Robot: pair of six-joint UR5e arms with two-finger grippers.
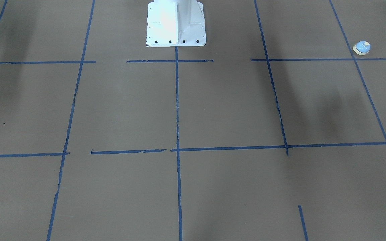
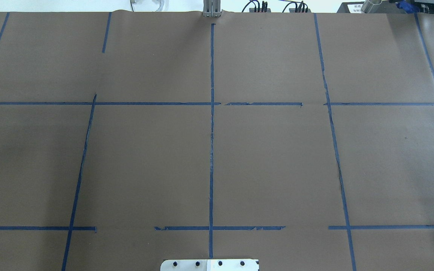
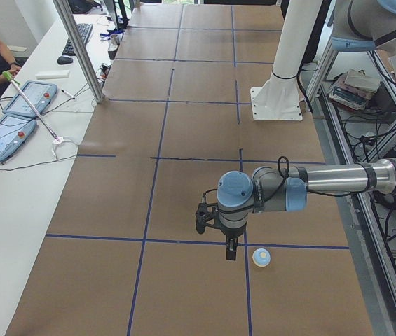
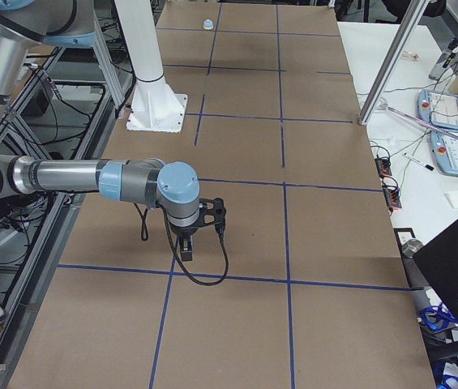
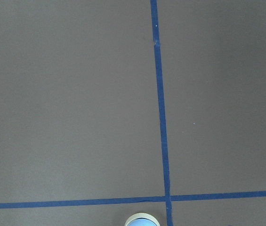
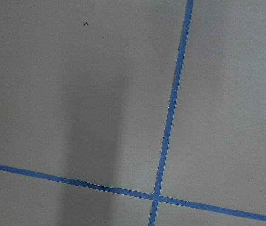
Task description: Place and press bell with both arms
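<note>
Left gripper [image 3: 230,250] is held low over the table [image 3: 183,140]; whether it is parted or closed cannot be told. Just beside it the bell [image 3: 261,257] is found, untouched. Right gripper [image 4: 187,247], well apart, is likewise unreadable. Risk: the bell could be knocked aside by an off-centre descent.

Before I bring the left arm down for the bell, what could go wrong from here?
1. The bell appears to sit beside the left gripper, not under it; a straight drop would probably miss it or knock it away.
2. The left wrist camera shows only the bell's rim at its bottom edge, and the overhead view misses it altogether, so lining up is hard.
3. The right gripper hangs far from the bell; pressing needs a long reach.
</note>
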